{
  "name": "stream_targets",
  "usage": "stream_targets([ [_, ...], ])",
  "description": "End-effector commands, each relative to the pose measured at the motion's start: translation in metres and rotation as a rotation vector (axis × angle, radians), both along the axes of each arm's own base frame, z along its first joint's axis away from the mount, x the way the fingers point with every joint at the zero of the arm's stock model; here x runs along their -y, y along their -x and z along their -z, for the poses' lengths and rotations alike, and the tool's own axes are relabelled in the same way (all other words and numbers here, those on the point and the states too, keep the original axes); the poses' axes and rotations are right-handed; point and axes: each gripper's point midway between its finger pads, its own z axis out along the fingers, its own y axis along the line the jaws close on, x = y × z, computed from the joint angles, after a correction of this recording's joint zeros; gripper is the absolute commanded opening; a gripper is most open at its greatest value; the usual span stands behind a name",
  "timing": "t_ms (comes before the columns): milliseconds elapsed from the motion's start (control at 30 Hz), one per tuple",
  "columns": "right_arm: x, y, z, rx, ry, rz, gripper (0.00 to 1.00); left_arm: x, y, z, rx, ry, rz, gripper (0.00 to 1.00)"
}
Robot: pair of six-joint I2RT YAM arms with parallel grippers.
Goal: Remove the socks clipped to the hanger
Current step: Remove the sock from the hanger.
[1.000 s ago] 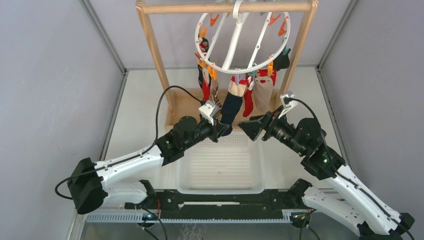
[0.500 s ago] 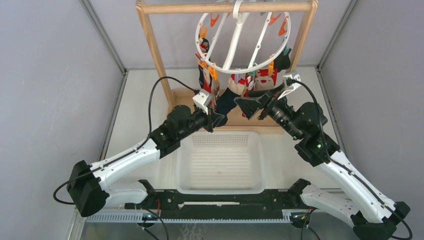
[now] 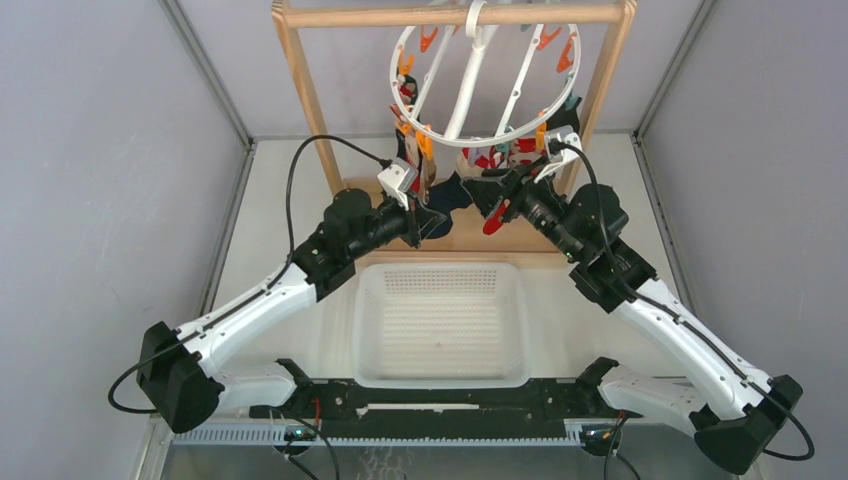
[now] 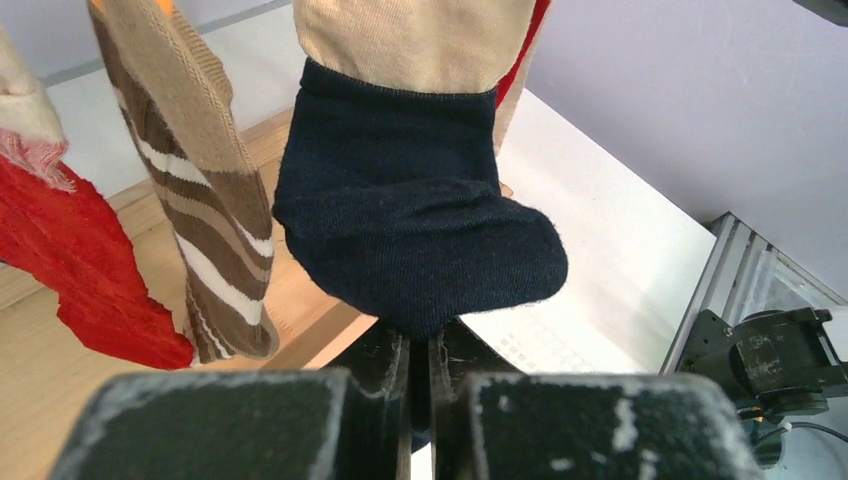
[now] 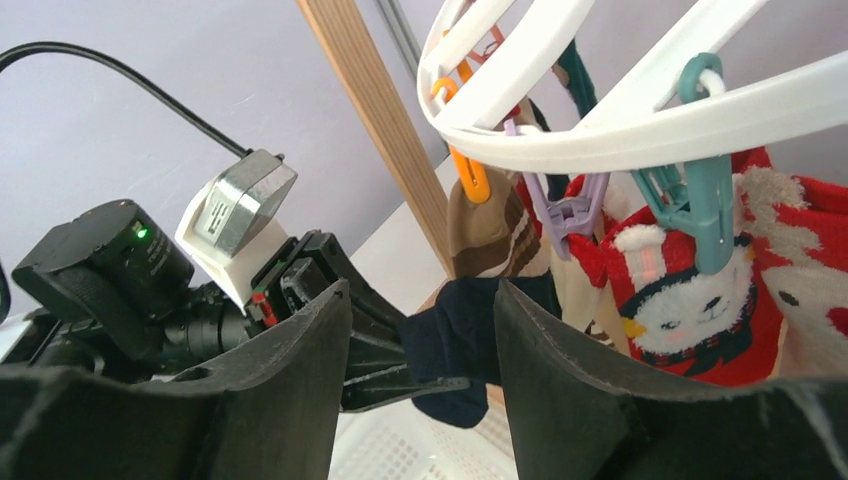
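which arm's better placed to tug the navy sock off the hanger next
Left. Its claw is shut on the toe of the navy sock, so it can likely just pull down. The right claw is open and holds nothing, up near the hanger.

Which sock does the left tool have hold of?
The navy sock: its toe is pinched in the shut left tool. The brown-and-cream striped sock and the red sock beside it hang free.
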Motion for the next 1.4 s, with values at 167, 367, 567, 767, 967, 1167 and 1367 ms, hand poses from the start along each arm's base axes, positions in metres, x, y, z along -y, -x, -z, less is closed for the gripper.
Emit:
stream_targets([
  [167,0.015,-0.024,-0.035,0.088,-0.027,0.138,0.62,0.006,-0.002,-0.035,0.048,0.052,0.051,0.03],
  [367,0.018,-0.034,-0.032,0.077,-0.008,0.183,0.65,0.004,-0.002,-0.038,0.051,0.059,0.050,0.03],
  [567,0.020,-0.043,-0.029,0.073,0.009,0.202,0.65,0.003,-0.001,-0.039,0.052,0.062,0.052,0.03],
  [767,0.018,-0.050,-0.025,0.069,0.015,0.197,0.65,0.003,0.001,-0.042,0.055,0.069,0.060,0.03],
  [967,0.016,-0.057,-0.022,0.069,0.022,0.199,0.66,0.002,0.002,-0.043,0.058,0.072,0.061,0.03],
  [1167,0.014,-0.062,-0.019,0.081,0.039,0.201,0.66,0.002,0.003,-0.044,0.058,0.074,0.066,0.03],
  [1367,0.013,-0.067,-0.018,0.103,0.064,0.212,0.66,0.002,0.004,-0.045,0.058,0.075,0.070,0.03],
])
